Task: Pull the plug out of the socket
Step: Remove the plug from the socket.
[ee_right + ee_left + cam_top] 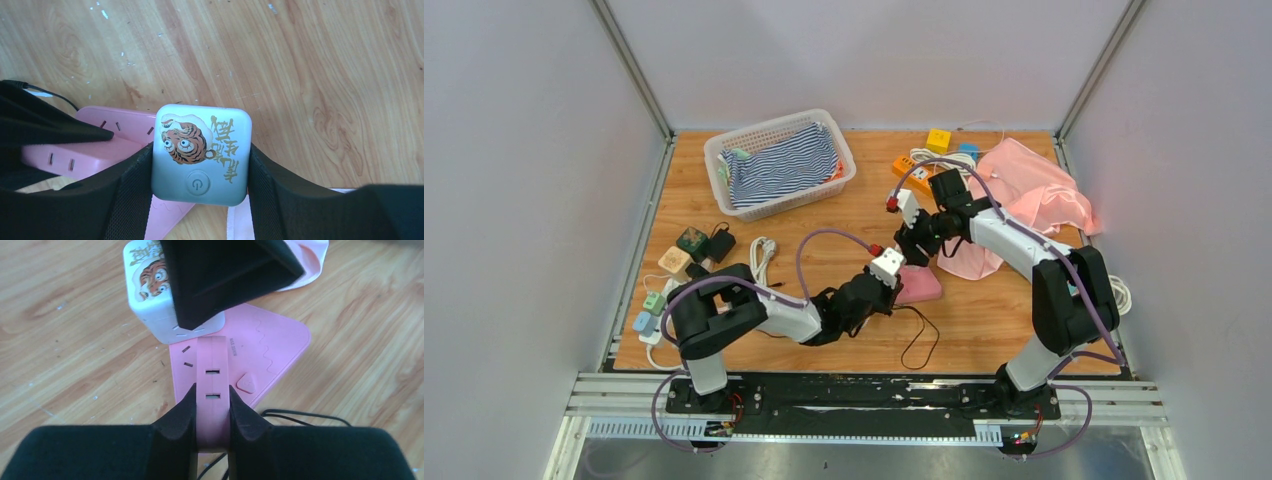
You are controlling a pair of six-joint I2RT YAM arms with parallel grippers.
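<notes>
Desk [994, 330]: pale wood, walled on three sides, with both arms reaching in from the near edge.

1. Socket [921, 287]: a pink power strip lying flat about mid-desk, slightly toward the near edge. A raised pink ridge with slots runs along its top.
2. Plug [200, 155]: a white cube with a tiger picture and a power button on its face. It stands on one end of the socket. I cannot tell whether its pins are seated.
3. Left fingers [175, 420]: narrow, pinching the socket's raised ridge from both sides.
4. Right fingers [127, 200]: clamped on opposite sides of the plug, from above.
5. Black cable [921, 345]: looped on the desk between the socket and the near edge.
6. Basket [724, 150]: white, near the far left corner, holding a striped cloth [779, 165].
7. Pink cloth [1039, 190]: heaped at the far right corner.
8. Orange and yellow adapters [924, 155]: by the far edge.
9. Small chargers [679, 255]: clustered along the left edge, with a white cable coil [764, 255] beside them.
</notes>
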